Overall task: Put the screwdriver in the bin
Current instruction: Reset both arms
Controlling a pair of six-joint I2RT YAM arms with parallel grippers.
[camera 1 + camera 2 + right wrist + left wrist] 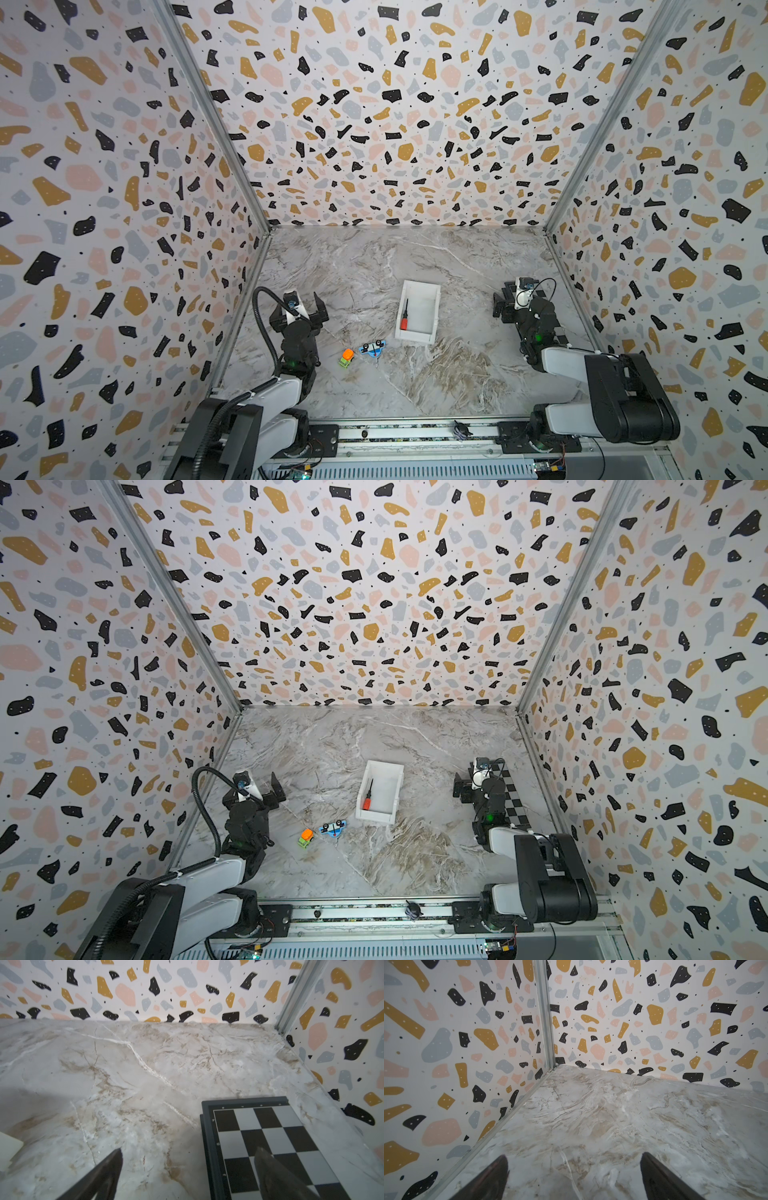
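The screwdriver (405,316) (368,798), with its red-orange handle and thin black shaft, lies inside the white bin (419,285) (384,765) along its left wall, handle toward the front. Nothing touches it. My left gripper (305,301) (262,783) (573,1156) hovers left of the bin, open, with only marble between its fingers. My right gripper (511,289) (471,773) (189,1149) stands to the right of the bin, open and empty, one finger over the chequered board. A white corner of the bin (8,1147) shows in the right wrist view.
An orange-and-green toy car (346,357) (306,837) and a blue toy (372,347) (333,827) lie in front of the bin, to its left. A black-and-white chequered board (268,1136) (513,800) lies along the right wall. Patterned walls enclose the marble table on three sides.
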